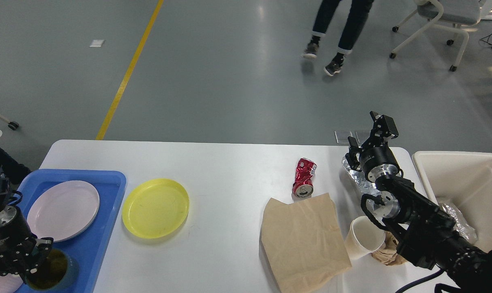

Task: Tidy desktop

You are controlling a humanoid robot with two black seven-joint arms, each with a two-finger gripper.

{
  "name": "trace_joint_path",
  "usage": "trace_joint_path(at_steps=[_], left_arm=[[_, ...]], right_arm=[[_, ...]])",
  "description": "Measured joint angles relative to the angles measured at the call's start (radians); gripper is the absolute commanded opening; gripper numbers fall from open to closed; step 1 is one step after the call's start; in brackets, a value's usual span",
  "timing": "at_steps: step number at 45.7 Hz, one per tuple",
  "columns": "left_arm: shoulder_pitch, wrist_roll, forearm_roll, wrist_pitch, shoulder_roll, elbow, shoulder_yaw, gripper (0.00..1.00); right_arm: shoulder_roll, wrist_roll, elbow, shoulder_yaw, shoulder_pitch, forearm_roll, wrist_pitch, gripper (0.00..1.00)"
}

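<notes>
The desktop [229, 162] is a large white surface with rounded corners, and it fills the lower half of the view, with a grey room floor [213, 73] behind it. At its left end lies a blue plastic tray [107, 191], which carries a pale pink plate [63, 209] and a dark round cup [53, 274]. Just beside the tray, a yellow plate [155, 207] rests on the bare surface. Toward the right there is a crushed red can [304, 177], touching the top edge of a flat brown paper bag [305, 240]. A white paper cup [364, 238] stands upright next to the bag, near some crumpled brown paper [388, 250] and crumpled foil [358, 181]. A cream-white bin [465, 175] stands at the right end. The right gripper [364, 134] hovers above the foil with its fingers spread apart and nothing between them. The left gripper [34, 260] is over the dark cup; I cannot tell its state. On the floor run a yellow line [128, 73], a person's legs [339, 32] and a wheeled chair [441, 24].
</notes>
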Motion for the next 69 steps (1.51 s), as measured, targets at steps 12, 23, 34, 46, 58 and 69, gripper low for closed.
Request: trace_joint_path(at_steps=[12, 23, 34, 46, 58, 69], left_arm=[[0.024, 0.006, -0.004, 0.0, -0.001, 0.008, 0.002, 0.07], [0.033, 0.007, -0.004, 0.0, -0.002, 0.04, -0.007, 0.18], [0.039, 0.003, -0.004, 0.0, -0.004, 0.047, -0.009, 0.34], [0.029, -0.001, -0.005, 0.0, -0.003, 0.047, -0.009, 0.87], [-0.028, -0.002, -0.004, 0.0, 0.003, 0.041, 0.008, 0.91], [-0.175, -0.003, -0.003, 0.0, -0.005, 0.008, 0.039, 0.93]], right_arm=[[0.0, 0.0, 0.0, 0.0, 0.0, 0.0, 0.0, 1.0], [0.0, 0.0, 0.0, 0.0, 0.0, 0.0, 0.0, 1.0], [0.0, 0.0, 0.0, 0.0, 0.0, 0.0, 0.0, 1.0], [0.0, 0.0, 0.0, 0.0, 0.0, 0.0, 0.0, 1.0], [0.0, 0.0, 0.0, 0.0, 0.0, 0.0, 0.0, 1.0], [0.0, 0.0, 0.0, 0.0, 0.0, 0.0, 0.0, 1.0]])
